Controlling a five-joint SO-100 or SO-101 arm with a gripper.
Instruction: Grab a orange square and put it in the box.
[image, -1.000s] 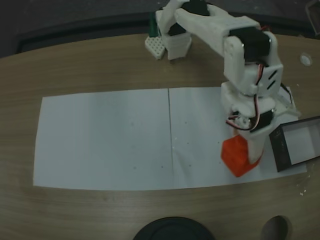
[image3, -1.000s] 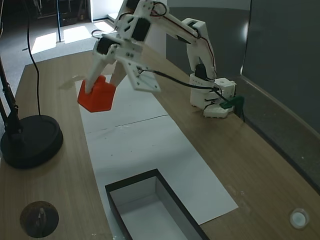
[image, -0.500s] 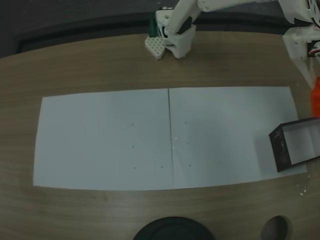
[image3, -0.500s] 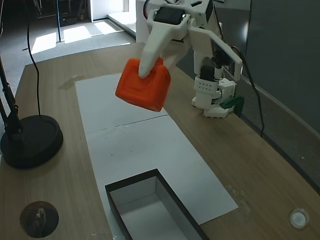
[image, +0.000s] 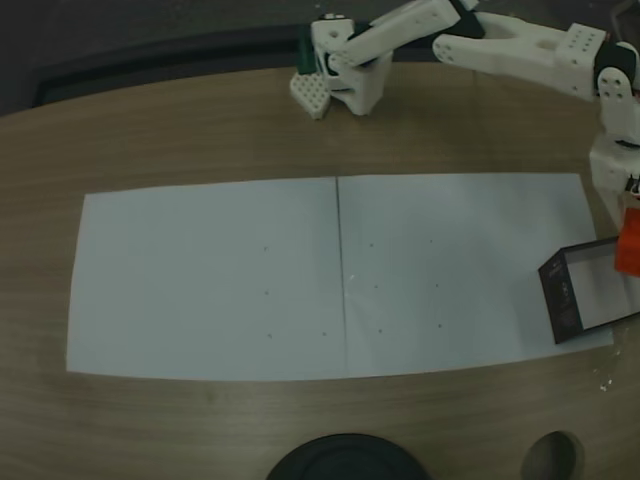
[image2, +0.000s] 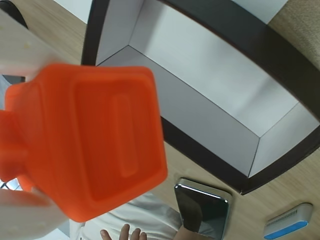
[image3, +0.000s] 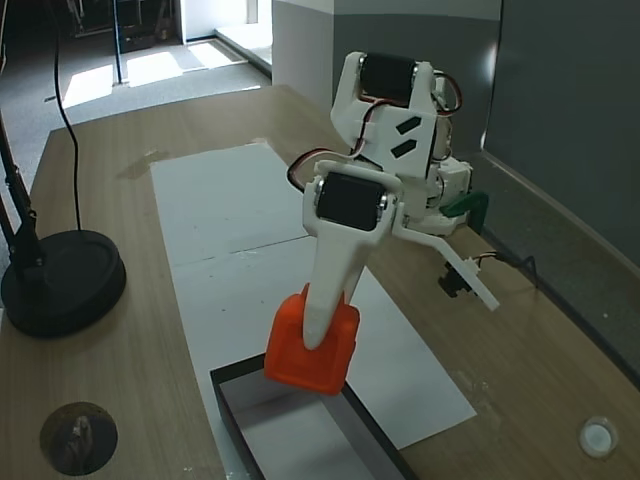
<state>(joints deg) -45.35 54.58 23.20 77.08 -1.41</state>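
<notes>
The orange square (image3: 300, 365) hangs just over the far end of the box (image3: 228, 398), gripped by my gripper (image3: 316, 338), whose white finger runs down its top. In a fixed view from above, the gripper (image: 627, 232) and the orange square (image: 629, 256) sit at the right edge, over the box (image: 562, 295). In the wrist view the orange square (image2: 90, 135) is held close at the left, its raised bump facing the camera. Behind it lies the black-walled box with its pale inside (image2: 200, 85).
The box lies on the end of a white paper sheet (image: 300, 270) on a wooden table. A black round lamp base (image3: 60, 285) stands beside the sheet. The arm's base (image: 340, 70) is clamped at the far edge. The wrist view shows a phone (image2: 202, 210) and a person's hand (image2: 120, 234).
The arm has swung the orange square off the paper's middle toward the box until it hangs just over the box's end. The grip has held throughout.
</notes>
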